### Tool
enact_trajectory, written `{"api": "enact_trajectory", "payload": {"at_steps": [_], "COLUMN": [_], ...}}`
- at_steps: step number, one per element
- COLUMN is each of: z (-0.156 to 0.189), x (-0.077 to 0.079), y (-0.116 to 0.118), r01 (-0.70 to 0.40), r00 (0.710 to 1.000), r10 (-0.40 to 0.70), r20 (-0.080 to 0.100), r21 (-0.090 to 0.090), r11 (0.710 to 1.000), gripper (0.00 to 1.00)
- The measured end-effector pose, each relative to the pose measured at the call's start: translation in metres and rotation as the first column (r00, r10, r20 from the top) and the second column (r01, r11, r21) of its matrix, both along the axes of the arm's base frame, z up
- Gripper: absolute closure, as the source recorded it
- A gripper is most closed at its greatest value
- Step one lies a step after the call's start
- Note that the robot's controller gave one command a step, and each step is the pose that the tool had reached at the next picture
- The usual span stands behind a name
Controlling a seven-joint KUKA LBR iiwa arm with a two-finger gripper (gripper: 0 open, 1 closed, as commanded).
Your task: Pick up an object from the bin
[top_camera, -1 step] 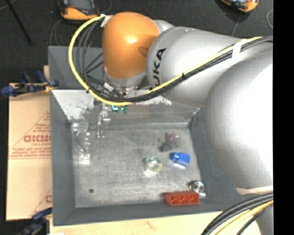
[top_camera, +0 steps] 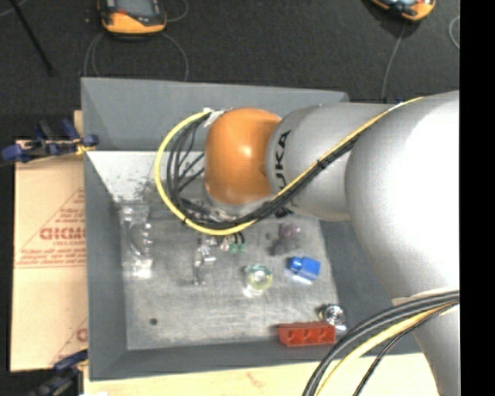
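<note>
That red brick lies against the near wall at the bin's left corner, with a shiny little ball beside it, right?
Not quite. The red brick lies against the near wall at the right corner of the bin, not the left, as the camera view shows. The shiny little ball is indeed beside it.

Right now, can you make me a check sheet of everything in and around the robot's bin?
Surface: grey bin, floor speckled.
Job's things: red brick lower right; blue block; clear round cap; purple lump; shiny ball; clear plastic piece, left.
Clutter: nothing seen.
Gripper: gripper over mid-floor, left of the cap.
Cables: yellow and black cables loop round the orange wrist.
Surroundings: dark ground, orange gadget at top.
</note>
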State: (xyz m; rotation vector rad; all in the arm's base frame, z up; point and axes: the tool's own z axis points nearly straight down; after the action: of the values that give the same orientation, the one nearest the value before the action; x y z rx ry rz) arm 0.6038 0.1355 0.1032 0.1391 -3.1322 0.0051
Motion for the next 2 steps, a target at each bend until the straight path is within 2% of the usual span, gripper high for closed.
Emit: {"api": "enact_trajectory", "payload": {"at_steps": [1,2], "z": [-0.029,-0.028], "x": [-0.012,-0.056], "y": [-0.074,-0.122], "r01": [-0.002,-0.134], "r00": [1.000,0.991], "r10": [0.002,0.134], "r20": [0.018,0.028], "r21": [0.008,0.004], "r11": [1.000,0.991], "gripper": [0.00,0.00]}}
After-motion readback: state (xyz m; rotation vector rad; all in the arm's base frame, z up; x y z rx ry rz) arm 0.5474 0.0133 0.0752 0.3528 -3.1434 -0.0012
